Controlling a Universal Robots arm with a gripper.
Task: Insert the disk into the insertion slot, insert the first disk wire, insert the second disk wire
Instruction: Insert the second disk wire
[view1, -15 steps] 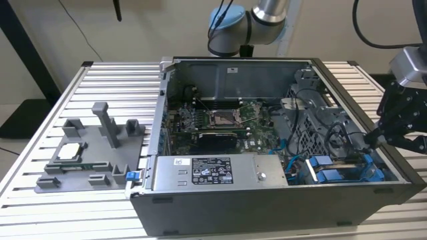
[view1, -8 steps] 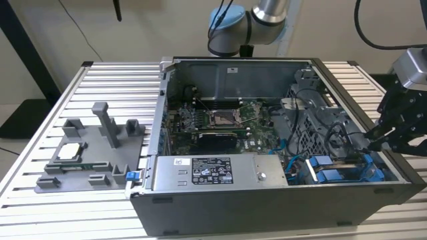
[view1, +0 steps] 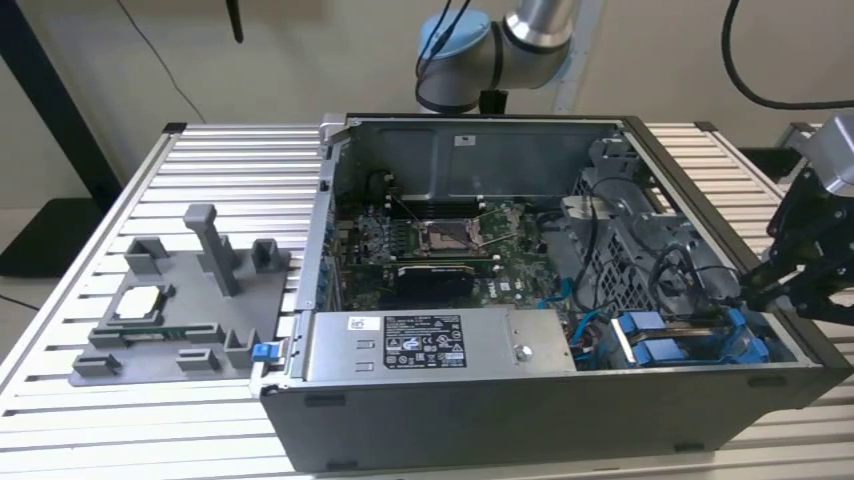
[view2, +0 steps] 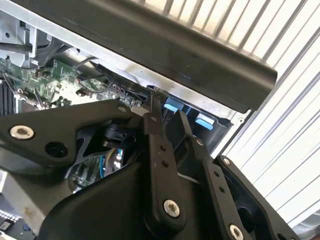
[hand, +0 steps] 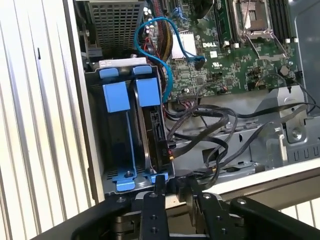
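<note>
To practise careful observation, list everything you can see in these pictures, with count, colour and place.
Table: one, silver, slatted, under everything.
Case: one, black, open, on the table.
Motherboard: one, green, inside the case.
Power supply: one, grey, in the case beside the motherboard.
Cage: one, grey, in a corner of the case.
Frames: two, blue, side by side in the cage.
Blue cable: one, looping over the motherboard.
Black cables: several, beside the cage.
Fixture: one, grey, on the table at the exterior view's left.
Arm: one, silver and blue, behind the case.
Gripper: one, black, at the cage.
</note>
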